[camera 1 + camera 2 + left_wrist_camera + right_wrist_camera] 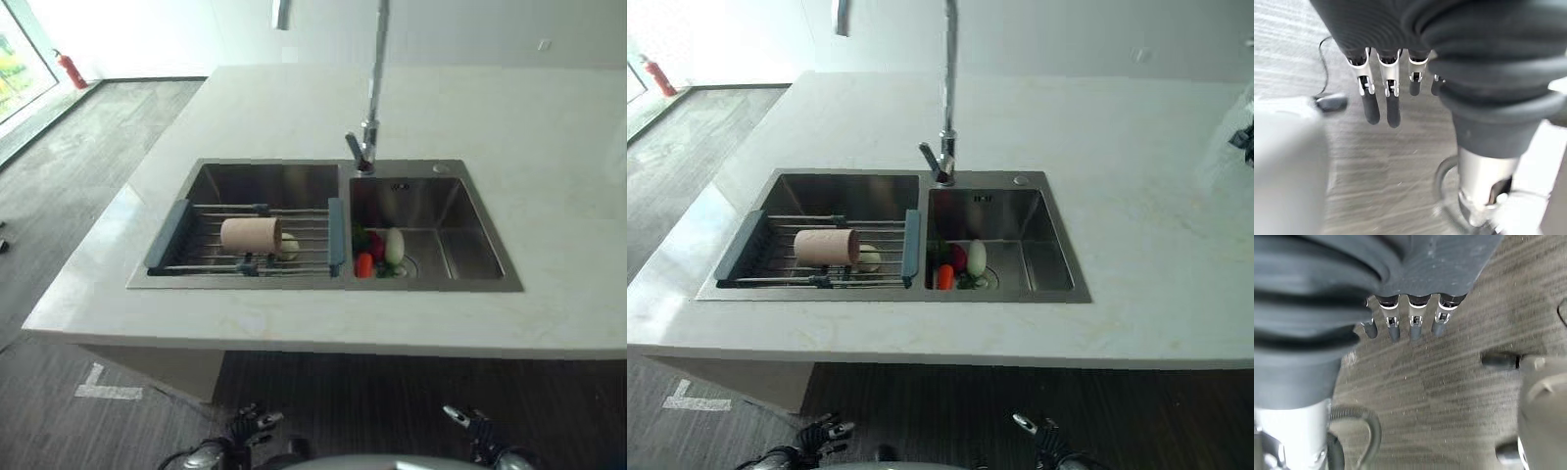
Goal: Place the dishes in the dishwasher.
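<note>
Both of your hands hang low beside the body, well short of the counter (294,323): the left hand (1382,93) has its fingers straight and loose over the floor (1400,156) with nothing in them, and the right hand (1400,323) hangs the same way, relaxed and empty. The dishes are all far ahead of and above the hands, in the double sink (323,284). A tan cup (251,235) lies on its side on the wire drying rack (294,211) that spans the left basin, up ahead of your left hand, with a small pale piece (289,247) touching its open end. The main risk, as I judge it, is that cup: lying on its side on thin rods, it can roll away under a sideways touch, and a reach that comes in too low may knock the counter edge. The rack itself only rests across the basin and may slide if you push on it. In the right basin, ahead of your right hand, a white egg-shaped thing (394,246), a red one (376,245), an orange one (364,264) and something green crowd by the drain; they look more like vegetables than dishes, and I can't tell them apart surely. The tall faucet (369,117) stands between the basins and could catch an arm crossing over. You have no dishwasher in sight, so where the cup must go is unknown from here.
</note>
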